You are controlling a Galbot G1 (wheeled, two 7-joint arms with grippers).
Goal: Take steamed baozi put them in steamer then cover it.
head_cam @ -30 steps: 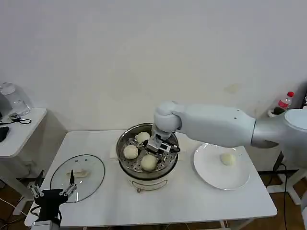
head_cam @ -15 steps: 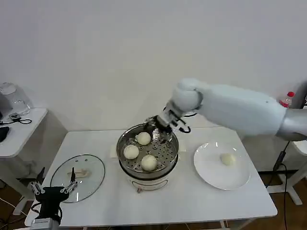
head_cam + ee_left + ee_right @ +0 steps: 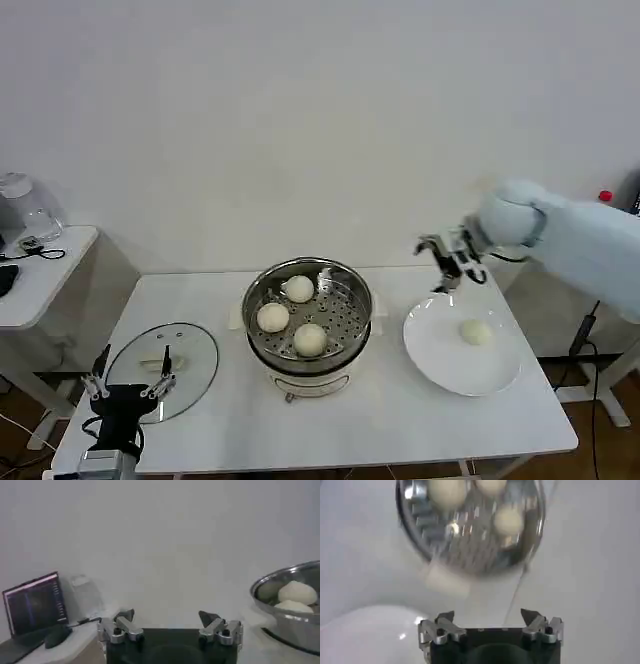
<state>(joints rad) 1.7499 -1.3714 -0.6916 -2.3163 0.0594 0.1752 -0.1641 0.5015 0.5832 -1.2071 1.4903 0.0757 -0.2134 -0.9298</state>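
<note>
The steel steamer [image 3: 262, 300] stands mid-table on a white base and holds three baozi [image 3: 299, 288] [image 3: 272, 317] [image 3: 311, 339]. A further baozi [image 3: 474, 331] lies on the white plate [image 3: 435, 355] to the right. My right gripper [image 3: 444, 262] hangs open and empty above the plate's far left edge, between steamer and plate; in its wrist view [image 3: 487, 616] the steamer [image 3: 530, 532] lies ahead. The glass cover [image 3: 195, 345] rests flat on the table at the left. My left gripper [image 3: 130, 388] is open at the table's front left, just before the cover [image 3: 166, 617].
A side table [image 3: 40, 265] with a jug stands at the far left. A red-capped bottle [image 3: 603, 200] sits behind my right arm. A laptop [image 3: 35, 605] shows in the left wrist view. Bare tabletop [image 3: 350, 425] lies in front of the steamer.
My right gripper has left the steamer, rising and swinging right to above the plate's edge, with three baozi left in the basket. The left gripper has shifted slightly.
</note>
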